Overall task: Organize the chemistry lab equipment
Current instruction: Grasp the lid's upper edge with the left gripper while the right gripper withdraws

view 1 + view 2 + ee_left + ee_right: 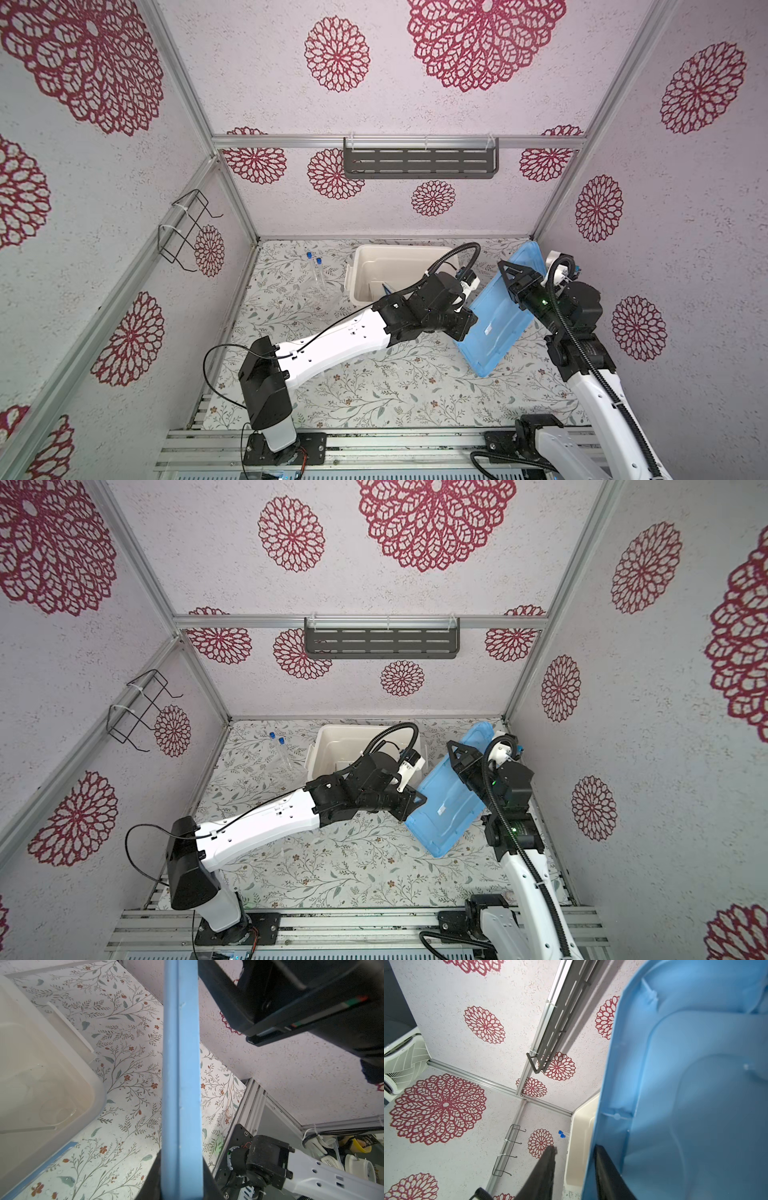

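The left gripper (181, 1159) is clamped tight on an edge of the blue lid (494, 328); the right gripper (575, 1148) stands parted astride its rim; two blue-capped tubes (318, 272) lie at nine o'clock of the white tub (362, 268).

You see the blue lid (446, 812) tilted at centre right of the frame; whether its lower corner touches the floral tabletop (332, 875) is unclear. Your left end effector (415, 802) reaches in from the lower left and is clamped on the lid's left edge. Your right end effector (453, 752) sits at the lid's upper edge. Behind the left arm stands the white tub (332, 729). Left of the tub, two clear tubes with blue caps (281, 742) lie close together on the tabletop.
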Tool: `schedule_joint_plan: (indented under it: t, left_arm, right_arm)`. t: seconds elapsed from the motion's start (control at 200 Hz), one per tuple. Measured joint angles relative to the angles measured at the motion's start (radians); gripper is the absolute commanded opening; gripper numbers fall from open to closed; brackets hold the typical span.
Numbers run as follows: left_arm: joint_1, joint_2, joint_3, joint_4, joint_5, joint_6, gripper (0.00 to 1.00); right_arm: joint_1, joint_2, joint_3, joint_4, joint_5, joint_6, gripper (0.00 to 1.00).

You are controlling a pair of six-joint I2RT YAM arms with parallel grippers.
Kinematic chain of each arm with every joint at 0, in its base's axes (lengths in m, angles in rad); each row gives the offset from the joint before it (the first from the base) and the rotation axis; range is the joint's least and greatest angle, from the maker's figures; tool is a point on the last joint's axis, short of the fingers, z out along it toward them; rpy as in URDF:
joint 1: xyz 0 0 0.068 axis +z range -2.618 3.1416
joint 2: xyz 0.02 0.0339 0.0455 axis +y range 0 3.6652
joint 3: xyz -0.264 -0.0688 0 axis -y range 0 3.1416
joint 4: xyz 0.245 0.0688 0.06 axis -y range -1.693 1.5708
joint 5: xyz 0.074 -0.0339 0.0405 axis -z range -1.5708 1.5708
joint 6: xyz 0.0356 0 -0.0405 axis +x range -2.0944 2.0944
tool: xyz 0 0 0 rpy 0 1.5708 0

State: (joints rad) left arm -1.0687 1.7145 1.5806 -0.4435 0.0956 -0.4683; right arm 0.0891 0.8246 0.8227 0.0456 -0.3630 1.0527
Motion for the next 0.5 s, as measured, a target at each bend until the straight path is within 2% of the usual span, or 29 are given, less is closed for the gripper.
schedule_joint_plan:
  t: [0.27, 0.5]
  left_arm:
    - [0.003, -0.034, -0.013, 0.005, -0.072, 0.027, 0.09]
    - [0.036, -0.092, -0.013, 0.005, -0.16, 0.069, 0.09]
  right_arm:
    - [0.126, 0.003, 0.126, -0.171, 0.156, -0.071, 0.45]
    - [0.169, -0.006, 0.184, -0.209, 0.229, -0.091, 0.49]
